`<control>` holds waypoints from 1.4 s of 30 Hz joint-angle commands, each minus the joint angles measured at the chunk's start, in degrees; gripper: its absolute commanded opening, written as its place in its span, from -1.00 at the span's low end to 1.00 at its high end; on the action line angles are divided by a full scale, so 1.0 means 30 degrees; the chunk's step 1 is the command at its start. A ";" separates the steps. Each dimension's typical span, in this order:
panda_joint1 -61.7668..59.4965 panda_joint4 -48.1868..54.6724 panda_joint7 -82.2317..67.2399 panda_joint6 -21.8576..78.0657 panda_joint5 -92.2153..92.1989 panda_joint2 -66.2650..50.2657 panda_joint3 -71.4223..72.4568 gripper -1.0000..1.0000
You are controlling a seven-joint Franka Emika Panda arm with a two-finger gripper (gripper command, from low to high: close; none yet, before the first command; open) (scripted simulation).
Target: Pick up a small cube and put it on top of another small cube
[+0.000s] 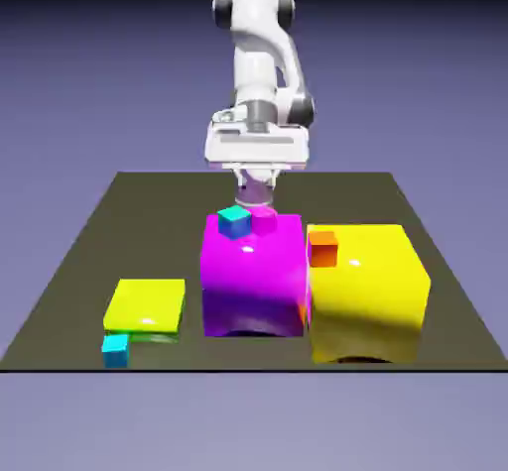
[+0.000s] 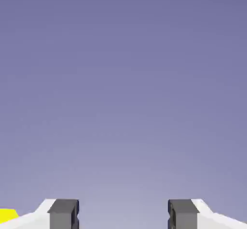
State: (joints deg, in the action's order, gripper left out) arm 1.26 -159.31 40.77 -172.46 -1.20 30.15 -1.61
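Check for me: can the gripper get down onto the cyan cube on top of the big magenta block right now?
Probably yes. The cyan cube sits uncovered on the magenta block, with the open, empty gripper just behind. The tiny magenta cube right beside it may crowd one finger.

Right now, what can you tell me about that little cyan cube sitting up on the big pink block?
The cyan cube is tiny, glossy and plain-faced, with a lighter top and darker teal sides. It rests upright on the big magenta block, near its far edge toward the exterior view's left, beside a tiny magenta cube. The gripper isn't holding it; the hand view doesn't show it.
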 commanded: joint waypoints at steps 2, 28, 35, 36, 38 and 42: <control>0.0315 0.0936 -0.0932 0.0858 -0.0663 -0.1385 -0.0888 0.00; 0.4401 1.3092 -1.3038 1.2007 -0.9283 -1.9381 -1.2428 0.00; 0.5501 1.6365 -1.6297 1.5008 -1.1603 -2.4226 -1.5534 0.00; 0.5658 1.6832 -1.6763 1.5437 -1.1935 -2.4919 -1.5978 0.00; 0.5972 1.7767 -1.7694 1.6295 -1.2598 -2.6303 -1.6866 0.00; 0.5250 1.8190 -1.8528 1.5236 -1.3944 -2.8151 -1.5888 0.00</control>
State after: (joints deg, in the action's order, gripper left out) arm 17.01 -104.74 -14.81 -126.74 -43.03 -54.30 -49.27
